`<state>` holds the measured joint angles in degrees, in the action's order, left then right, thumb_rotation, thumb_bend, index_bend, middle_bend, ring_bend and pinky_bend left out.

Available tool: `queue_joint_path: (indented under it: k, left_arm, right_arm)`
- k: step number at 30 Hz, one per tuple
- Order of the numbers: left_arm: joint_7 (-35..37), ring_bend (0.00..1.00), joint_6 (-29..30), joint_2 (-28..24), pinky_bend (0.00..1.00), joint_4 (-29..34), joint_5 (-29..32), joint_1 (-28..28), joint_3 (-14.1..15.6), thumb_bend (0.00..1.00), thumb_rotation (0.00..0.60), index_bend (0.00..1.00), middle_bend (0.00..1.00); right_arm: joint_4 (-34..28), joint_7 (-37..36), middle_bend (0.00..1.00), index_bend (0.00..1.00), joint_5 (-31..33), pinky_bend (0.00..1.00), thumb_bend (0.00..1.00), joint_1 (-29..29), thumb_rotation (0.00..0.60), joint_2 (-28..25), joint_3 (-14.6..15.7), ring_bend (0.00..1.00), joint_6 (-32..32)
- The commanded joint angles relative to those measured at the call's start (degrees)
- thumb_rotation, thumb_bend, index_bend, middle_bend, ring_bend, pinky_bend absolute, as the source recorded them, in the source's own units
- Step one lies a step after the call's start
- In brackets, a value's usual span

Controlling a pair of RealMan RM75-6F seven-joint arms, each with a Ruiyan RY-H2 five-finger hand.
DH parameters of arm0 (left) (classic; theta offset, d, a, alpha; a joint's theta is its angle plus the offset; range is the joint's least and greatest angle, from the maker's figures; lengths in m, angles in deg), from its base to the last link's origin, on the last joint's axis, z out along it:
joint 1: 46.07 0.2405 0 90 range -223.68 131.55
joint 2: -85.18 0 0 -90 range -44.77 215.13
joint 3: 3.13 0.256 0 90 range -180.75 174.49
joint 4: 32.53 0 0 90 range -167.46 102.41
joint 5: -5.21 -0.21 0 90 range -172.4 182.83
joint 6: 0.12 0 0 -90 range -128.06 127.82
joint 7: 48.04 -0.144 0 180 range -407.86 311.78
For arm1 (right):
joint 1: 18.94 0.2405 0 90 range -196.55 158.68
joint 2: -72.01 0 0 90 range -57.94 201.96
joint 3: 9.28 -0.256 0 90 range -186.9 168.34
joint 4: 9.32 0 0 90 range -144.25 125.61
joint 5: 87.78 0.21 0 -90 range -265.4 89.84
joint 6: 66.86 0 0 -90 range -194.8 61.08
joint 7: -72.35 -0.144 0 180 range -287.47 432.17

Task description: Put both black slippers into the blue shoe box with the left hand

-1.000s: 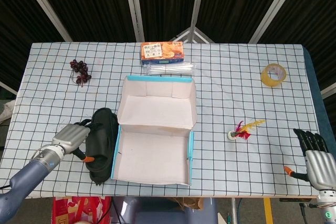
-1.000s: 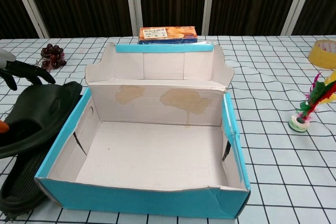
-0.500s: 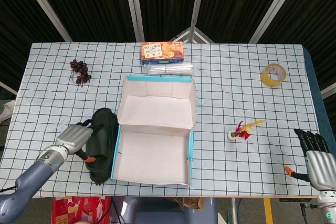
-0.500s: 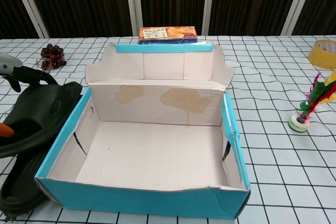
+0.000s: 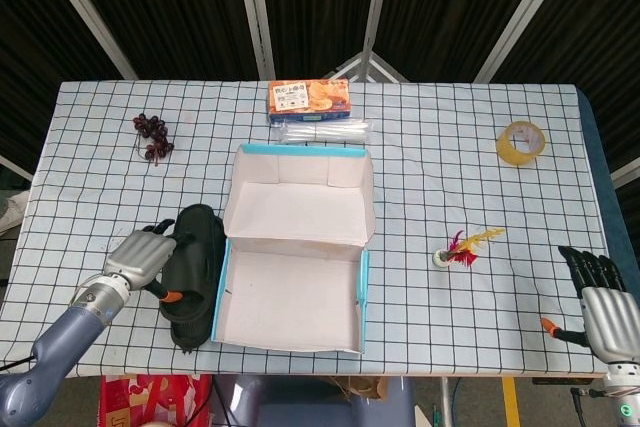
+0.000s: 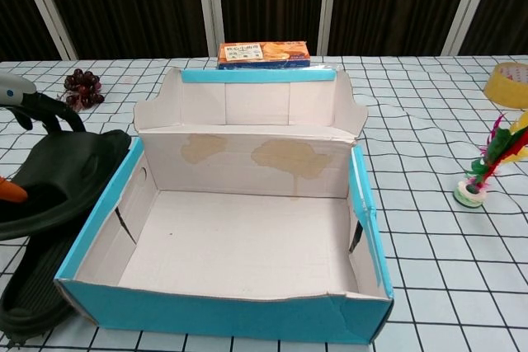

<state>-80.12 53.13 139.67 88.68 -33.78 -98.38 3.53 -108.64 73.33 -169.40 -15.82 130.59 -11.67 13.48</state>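
The blue shoe box (image 5: pixel 363 287) stands open in the middle of the table, its white inside empty (image 6: pixel 239 245). Two black slippers lie stacked against its left wall. My left hand (image 5: pixel 145 257) grips the upper slipper (image 6: pixel 62 179) from the left side, fingers (image 6: pixel 37 106) over its top and the orange-tipped thumb on its near edge; its raised edge leans on the box wall. The lower slipper (image 6: pixel 33 286) lies flat beneath it. My right hand (image 5: pixel 600 302) rests open at the table's front right corner, holding nothing.
A bunch of dark grapes (image 5: pixel 152 135) lies at the back left. An orange biscuit box (image 5: pixel 309 100) and a clear plastic pack (image 5: pixel 328 132) sit behind the shoe box. A yellow tape roll (image 5: pixel 521 141) and a feather shuttlecock (image 5: pixel 465 247) lie to the right.
My left hand has shifted a little toward the box, and the upper slipper has stayed at about the same height. The right hand has not moved.
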Motion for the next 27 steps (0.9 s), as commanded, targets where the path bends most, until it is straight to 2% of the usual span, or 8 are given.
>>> queue_joint_path:
  k: [1, 6, 15, 21, 27]
  left_arm:
    - [-0.36, 0.02, 0.33, 0.03, 0.17, 0.12, -0.14, 0.08, -0.02, 0.09, 0.475, 0.20, 0.29]
    - [-1.00, 0.03, 0.75, 0.32, 0.17, 0.20, 0.11, 0.13, 0.01, 0.20, 0.493, 0.24, 0.33]
    - [-2.51, 0.03, 2.92, 0.82, 0.17, 0.25, 0.62, 0.54, -0.08, 0.38, 0.543, 0.25, 0.34]
    - [-3.42, 0.03, 3.58, 1.48, 0.17, -0.13, 0.38, 0.89, 0.00, 0.46, 0.596, 0.30, 0.39]
    - [-3.92, 0.06, 4.59, 2.36, 0.17, -1.07, -0.54, 1.54, -0.10, 0.52, 0.600, 0.34, 0.45]
  right_arm:
    - [0.01, 0.01, 0.11, 0.03, -0.02, 0.04, 0.16, -0.04, 0.600, 0.04, -0.05, 0.08, 0.16]
    - [0.01, -0.18, 0.11, 0.03, -0.09, 0.04, 0.16, -0.15, 0.600, 0.02, -0.01, 0.08, 0.32]
    - [0.11, -0.40, 0.11, 0.03, -0.09, 0.04, 0.16, -0.08, 0.600, -0.06, 0.03, 0.08, 0.09]
    - [0.01, -0.64, 0.11, 0.03, 0.01, 0.04, 0.16, 0.05, 0.600, -0.20, -0.05, 0.08, -0.14]
    - [-0.02, -0.89, 0.11, 0.04, 0.16, 0.04, 0.16, 0.20, 0.600, -0.34, -0.06, 0.08, -0.51]
